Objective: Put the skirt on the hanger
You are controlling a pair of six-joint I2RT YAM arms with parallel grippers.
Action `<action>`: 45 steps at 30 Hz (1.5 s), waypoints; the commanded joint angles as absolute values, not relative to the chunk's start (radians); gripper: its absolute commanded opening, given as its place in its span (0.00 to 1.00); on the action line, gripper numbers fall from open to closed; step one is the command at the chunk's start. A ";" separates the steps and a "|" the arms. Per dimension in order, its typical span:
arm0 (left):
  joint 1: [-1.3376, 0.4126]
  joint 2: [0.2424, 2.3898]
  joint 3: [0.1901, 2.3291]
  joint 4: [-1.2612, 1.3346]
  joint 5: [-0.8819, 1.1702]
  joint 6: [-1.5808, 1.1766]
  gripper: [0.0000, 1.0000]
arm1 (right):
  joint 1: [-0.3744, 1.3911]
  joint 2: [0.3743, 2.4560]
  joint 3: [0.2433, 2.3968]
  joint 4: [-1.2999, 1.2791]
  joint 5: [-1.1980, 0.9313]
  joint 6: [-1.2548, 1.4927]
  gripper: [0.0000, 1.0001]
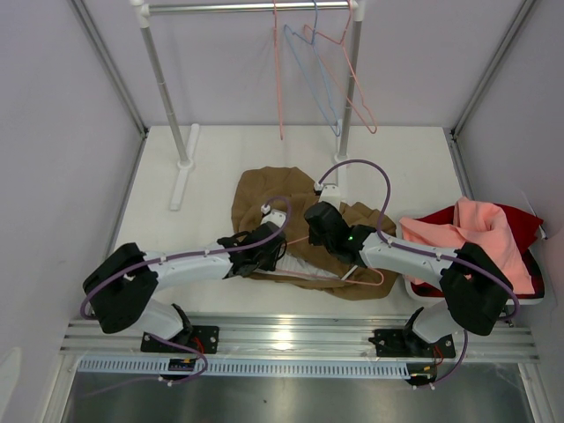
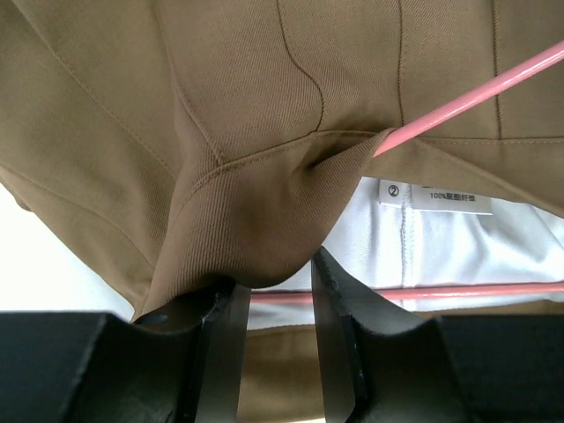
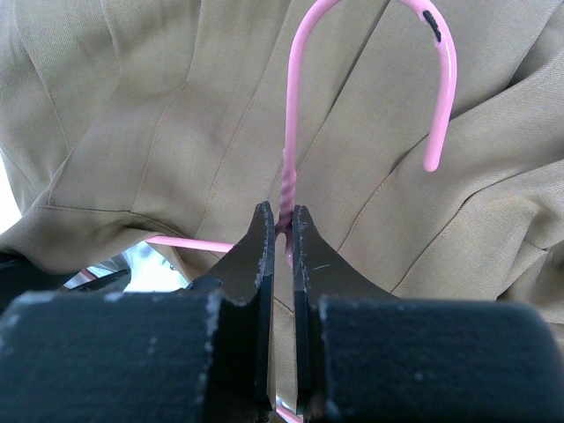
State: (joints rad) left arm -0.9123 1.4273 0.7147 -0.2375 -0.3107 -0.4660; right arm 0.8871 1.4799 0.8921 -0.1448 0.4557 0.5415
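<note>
While clamped shut on the twisted neck of the pink wire hanger [image 3: 291,123], just under the hook, with the right gripper [image 3: 282,231], seems about midway through the threading. Finds the skirt [image 1: 264,189] crumpled on the white table [image 1: 405,176] between the two arms, the hanger held up by its neck and partly inside it. Shows one shoulder of the wire slipped under the tan waistband [image 2: 264,203], and the bottom bar across the pale lining [image 2: 458,238] below the care label [image 2: 441,196]. Appears to be closing on a lifted fold of that waistband at the tips of the left gripper [image 2: 271,286], part closed with the fingers still apart, tenting the opening. Left to do, by this reading: work the other shoulder inside the waist, settle the band evenly, lift clear. Nothing of this garment up on the rail [image 1: 247,7] yet, only the spare pink hangers [image 1: 352,88] and a light blue hanger [image 1: 313,84].
</note>
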 commanded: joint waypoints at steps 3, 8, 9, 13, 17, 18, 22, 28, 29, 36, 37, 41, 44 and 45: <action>-0.919 1.434 0.739 -0.157 -0.330 -0.423 0.38 | 0.894 1.451 0.888 -0.158 0.489 0.518 0.00; -0.922 1.445 0.739 -0.137 -0.316 -0.410 0.32 | 0.894 1.447 0.885 -0.161 0.492 0.520 0.00; -0.923 1.447 0.738 -0.137 -0.314 -0.408 0.31 | 0.894 1.447 0.887 -0.161 0.492 0.519 0.00; -0.923 1.451 0.733 -0.130 -0.308 -0.405 0.20 | 0.894 1.447 0.887 -0.161 0.491 0.517 0.00; -0.919 1.437 0.718 -0.117 -0.302 -0.403 0.09 | 0.896 1.443 0.888 -0.164 0.492 0.515 0.00; -0.916 1.436 0.718 -0.115 -0.298 -0.399 0.07 | 0.894 1.442 0.888 -0.166 0.492 0.517 0.00; -0.913 1.436 0.724 -0.118 -0.291 -0.393 0.00 | 0.894 1.436 0.890 -0.170 0.495 0.514 0.00; -0.904 1.402 0.727 -0.123 -0.256 -0.396 0.00 | 0.894 1.434 0.887 -0.170 0.499 0.514 0.00; -0.897 1.382 0.727 -0.127 -0.249 -0.399 0.00 | 0.894 1.434 0.887 -0.173 0.497 0.514 0.00; -0.790 1.258 0.686 -0.133 -0.173 -0.433 0.00 | 0.894 1.416 0.882 -0.181 0.499 0.515 0.00; -0.776 1.250 0.686 -0.135 -0.169 -0.431 0.00 | 0.894 1.414 0.882 -0.183 0.500 0.514 0.00; -0.721 1.239 0.669 -0.144 -0.153 -0.426 0.00 | 0.899 1.399 0.884 -0.186 0.506 0.518 0.00; -0.690 1.227 0.654 -0.138 -0.141 -0.431 0.00 | 0.902 1.384 0.884 -0.192 0.518 0.520 0.00; -0.683 1.226 0.650 -0.132 -0.137 -0.433 0.00 | 0.903 1.381 0.885 -0.193 0.523 0.519 0.00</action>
